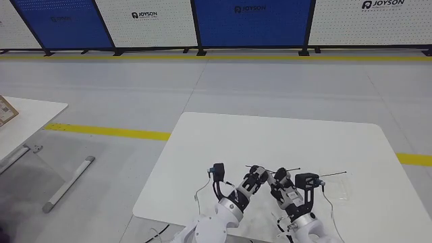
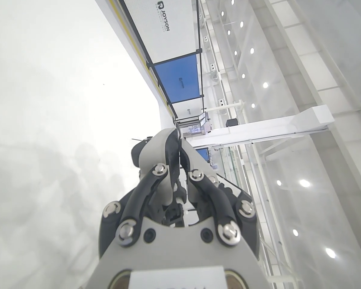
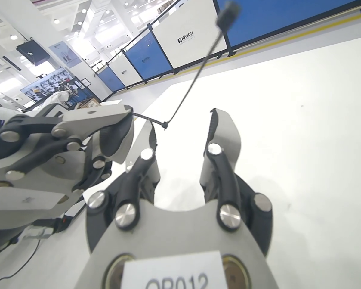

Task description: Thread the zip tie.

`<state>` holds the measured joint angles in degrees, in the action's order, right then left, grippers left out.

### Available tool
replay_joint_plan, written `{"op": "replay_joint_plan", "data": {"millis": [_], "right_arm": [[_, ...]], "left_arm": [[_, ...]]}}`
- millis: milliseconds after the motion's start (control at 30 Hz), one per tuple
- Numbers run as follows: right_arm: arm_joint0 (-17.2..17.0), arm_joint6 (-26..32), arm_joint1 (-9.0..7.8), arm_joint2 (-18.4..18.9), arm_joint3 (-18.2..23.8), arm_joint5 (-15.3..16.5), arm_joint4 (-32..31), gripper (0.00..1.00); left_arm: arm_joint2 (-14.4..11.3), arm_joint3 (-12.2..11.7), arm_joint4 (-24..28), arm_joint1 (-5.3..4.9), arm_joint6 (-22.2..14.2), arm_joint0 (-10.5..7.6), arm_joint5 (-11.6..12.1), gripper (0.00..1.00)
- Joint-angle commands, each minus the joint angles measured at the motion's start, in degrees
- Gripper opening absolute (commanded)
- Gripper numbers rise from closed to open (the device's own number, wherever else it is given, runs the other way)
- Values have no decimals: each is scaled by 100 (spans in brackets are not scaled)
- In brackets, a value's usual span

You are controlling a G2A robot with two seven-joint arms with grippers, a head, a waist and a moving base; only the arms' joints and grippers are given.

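Judging chiefly from the right wrist view, I took the threading to be under way but unfinished. The left gripper (image 3: pixel 128 121) was clamped shut on one end of the zip tie (image 3: pixel 190 88), which it held in the air above the white table (image 1: pixel 283 135), near the edge closest to the robot. From those closed jaws the tie ran to a small knot-like node just beside a fingertip of the right gripper (image 3: pixel 183 127), then turned and rose to a thicker, block-shaped end. The right gripper stood with its jaws spread apart and nothing between them. I could not tell whether the node was the head with the tail already through it or merely a kink. By my judgement the pulling tight, if not the insertion itself, remained to be done. Count: two grippers; one table; one zip tie in hand; one loose black strip (image 1: pixel 334 174), probably a second tie, lying on the table beside the right arm; one clear plastic packet (image 1: pixel 341 190) next to that strip.
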<state>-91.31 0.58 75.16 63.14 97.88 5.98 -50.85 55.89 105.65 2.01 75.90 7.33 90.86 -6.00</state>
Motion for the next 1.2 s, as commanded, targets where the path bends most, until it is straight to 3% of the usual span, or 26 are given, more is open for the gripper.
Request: {"op": "replay_joint_plan", "data": {"millis": [0,233,367,733,867,1167], "right_arm": [[-6,-2,-1,2,25,-6,-12,33],[-8,11,0,0,61,-32,-36,23],[-7,-1,3,-9,63,-25,-29,0],[20,47,8,-56,41,-37,-105,0],[83,152,15,-122,-7,-24,-149,0],[142,178,29,-178,-52,-39,-145,0]], "left_arm": [[-4,-2,-12,0,4,5,3,0],[-17,-5,-80,1,27,23,11,0],[-18,-8,-87,3,37,27,12,0],[-5,-38,1,15,14,-14,40,0],[37,31,111,6,-96,28,283,0],[109,117,119,-16,-183,109,390,0]]}}
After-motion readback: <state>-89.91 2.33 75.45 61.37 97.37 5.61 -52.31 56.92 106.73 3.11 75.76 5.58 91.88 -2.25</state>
